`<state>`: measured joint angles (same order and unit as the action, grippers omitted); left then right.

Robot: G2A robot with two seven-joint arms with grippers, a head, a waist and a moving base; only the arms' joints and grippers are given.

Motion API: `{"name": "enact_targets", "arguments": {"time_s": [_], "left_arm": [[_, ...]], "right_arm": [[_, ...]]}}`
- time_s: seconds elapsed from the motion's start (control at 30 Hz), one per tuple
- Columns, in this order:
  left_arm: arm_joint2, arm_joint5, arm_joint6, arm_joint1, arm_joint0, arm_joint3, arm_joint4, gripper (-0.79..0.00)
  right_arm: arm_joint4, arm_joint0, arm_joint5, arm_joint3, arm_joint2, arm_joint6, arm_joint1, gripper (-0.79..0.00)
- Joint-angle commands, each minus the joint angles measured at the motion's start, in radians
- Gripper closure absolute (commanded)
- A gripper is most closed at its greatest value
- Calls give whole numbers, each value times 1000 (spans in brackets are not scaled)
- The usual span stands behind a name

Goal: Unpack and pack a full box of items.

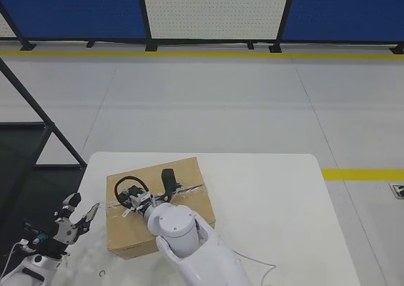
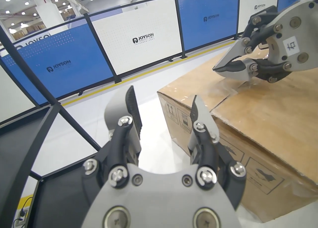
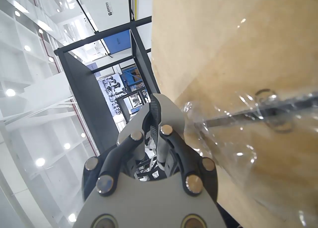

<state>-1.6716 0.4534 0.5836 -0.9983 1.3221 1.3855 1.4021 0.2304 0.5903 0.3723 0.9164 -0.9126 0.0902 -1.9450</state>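
The left gripper [image 1: 77, 212] hangs over the near left corner of the white counter [image 1: 273, 207], just beside the left side wall of the box [image 1: 187, 175] but apart from it. Its fingers [image 2: 133, 104] are spread wide with nothing between them. The box is brown cardboard with its top flaps down. It sits on the left half of the counter, close to the near edge and turned slightly askew to it. Clear tape [image 3: 243, 114] runs along the seam where the flaps meet, and it is wrinkled and lifted near the box's left end. The right gripper [image 2: 219, 68] lies low over the box top at that wrinkled stretch, pointing toward the left edge. Its fingers are pressed together tip to tip, and I cannot tell whether any tape is caught between them. Beyond the counter's left side stands a black metal frame [image 1: 30, 107]. Farther off lies pale floor with a yellow line [image 1: 373, 174] on it, and at the back runs a fence of blue and white panels [image 1: 209, 18].
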Motion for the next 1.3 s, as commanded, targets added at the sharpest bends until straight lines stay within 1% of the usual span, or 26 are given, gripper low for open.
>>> {"name": "enact_targets", "arguments": {"time_s": [0.0, 0.07, 0.13, 0.33, 0.4, 0.47, 0.5, 0.57, 0.63, 0.7, 0.8, 0.83, 0.9, 1.13, 1.27], "left_arm": [[-1, 1, -1, 0, 2, -1, 1, -480], [-2, 2, -2, 0, 3, -3, 1, -496], [-8, -4, -1, 0, 5, -5, -3, -493], [-52, -32, 12, 2, 25, 10, -25, -499], [-66, -30, 17, 3, 36, 37, -28, -505], [-66, -4, 27, 5, 54, 83, -7, -526], [-63, 5, 26, 6, 63, 108, 14, -548], [-48, 18, 18, 7, 76, 148, 50, -551], [-30, 25, 5, 6, 78, 165, 70, -548], [-12, 16, -22, 4, 66, 151, 67, -545], [12, 8, -69, 0, 35, 117, 45, -477], [18, -7, -87, -2, 27, 108, 49, -477], [28, -9, -99, -3, 20, 95, 49, -471], [33, -13, -112, -5, 11, 68, 35, -471], [31, -12, -120, -6, 11, 62, 24, -446]], "right_arm": [[-3, -5, 5, -12, 1, 1, -2, 0], [-6, -7, 4, -22, 1, 0, -4, 0], [-11, -8, 5, -30, 2, 2, -6, 0], [-29, -10, 8, -51, 3, 8, -10, 0], [-34, -10, 9, -56, 2, 8, -11, 0], [-44, -10, 10, -60, 3, 3, -12, 0], [-48, -10, 10, -62, 4, 1, -13, 0], [-53, -10, 10, -64, 4, -1, -14, 0], [-57, -10, 6, -66, 3, -2, -16, 0], [-59, -8, 2, -67, 1, -2, -17, 0], [-63, -7, -1, -69, -1, 3, -19, 0], [-66, -6, -3, -70, -3, 3, -19, 0], [-70, -6, -5, -70, -8, 5, -18, 0], [-87, 8, -19, -54, -12, 10, -19, 0], [-88, 21, -49, -31, -17, 5, -18, 0]]}}
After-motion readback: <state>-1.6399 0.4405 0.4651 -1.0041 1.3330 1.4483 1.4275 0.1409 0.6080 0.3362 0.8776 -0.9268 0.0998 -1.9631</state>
